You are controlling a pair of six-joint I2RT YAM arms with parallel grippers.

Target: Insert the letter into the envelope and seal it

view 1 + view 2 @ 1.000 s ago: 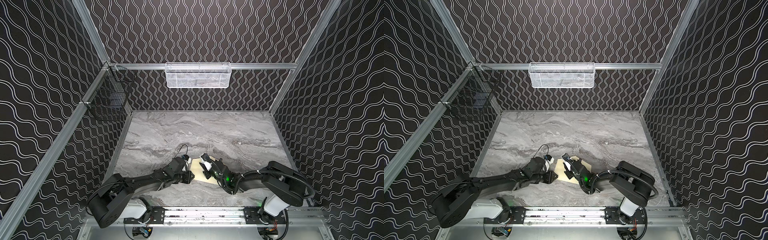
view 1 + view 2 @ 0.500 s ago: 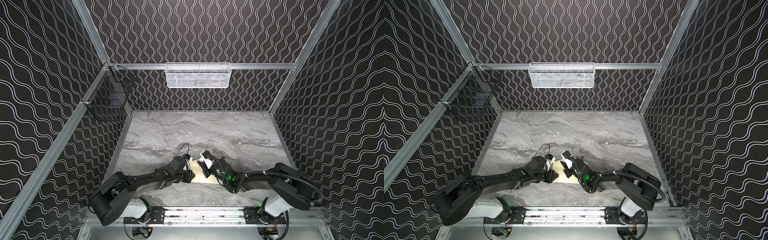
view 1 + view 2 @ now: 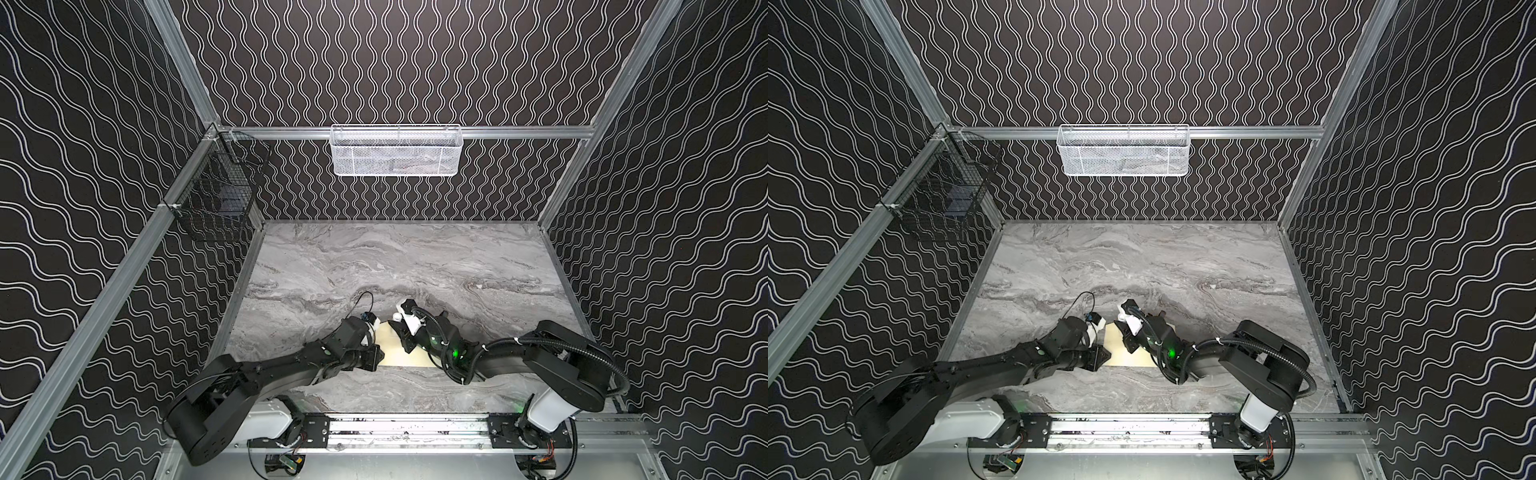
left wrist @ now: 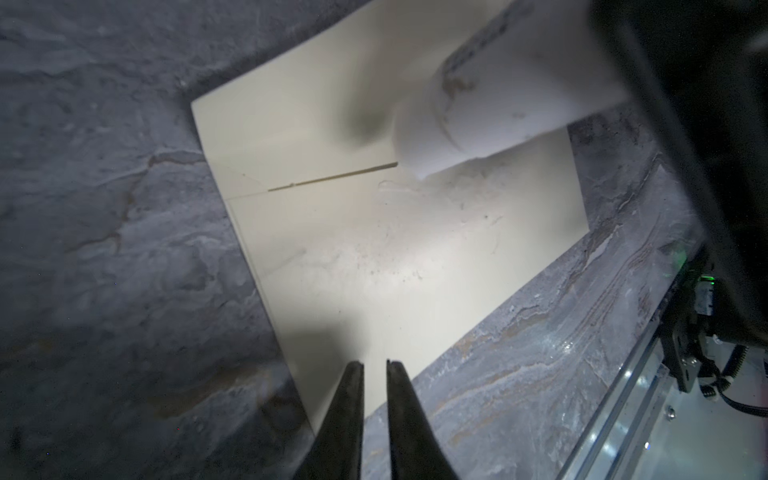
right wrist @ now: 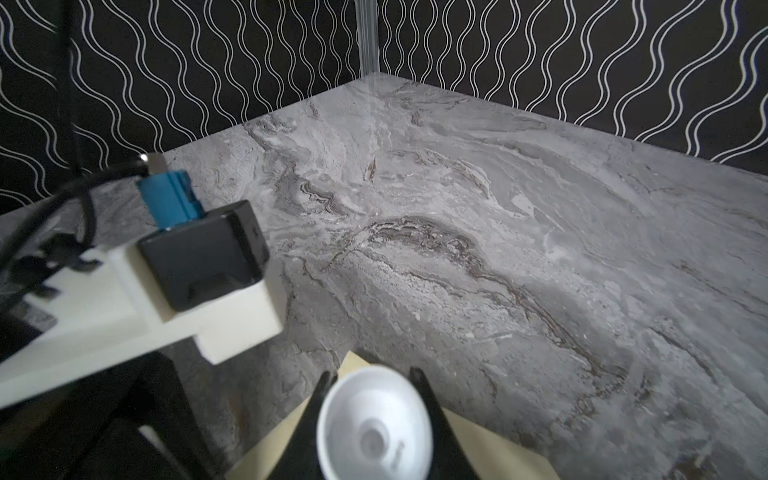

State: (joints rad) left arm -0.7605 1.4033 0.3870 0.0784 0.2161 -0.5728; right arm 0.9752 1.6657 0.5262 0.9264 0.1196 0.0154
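rail of bare aluminium [image 3: 407, 428] runs along the near edge, and two black arms rise from it, one at each side. counted up: two grippers, one envelope [image 4: 374, 257], one white cylinder [image 5: 374, 424], two wall baskets.

the left gripper [image 4: 375, 365] hangs over the envelope's near left corner, its jaws almost together, with only a slim gap between them and nothing in it. the right gripper [image 5: 372, 376] is clamped around the white cylinder, a smooth plastic tube with a round recessed end. in the left wrist view the tube's other end hangs above the paper just where a thin dark slit along the flap's edge stops.

the envelope is plain cream paper, matte and rectangular, lying flat on the tabletop [image 3: 415, 266] between the two grippers (in both top views they cover most of it, leaving a pale wedge). dull whitish smears and dark specks mark its middle. its near long edge runs roughly parallel to the rail, with a band of bare stone between.

beyond the grippers the grey, veined, marble-look surface lies open to the back wall and both side walls. a white mesh basket [image 3: 396, 150] hangs on the back wall and a black wire basket [image 3: 216, 195] on the left one. the walls are black with white wavy lines.
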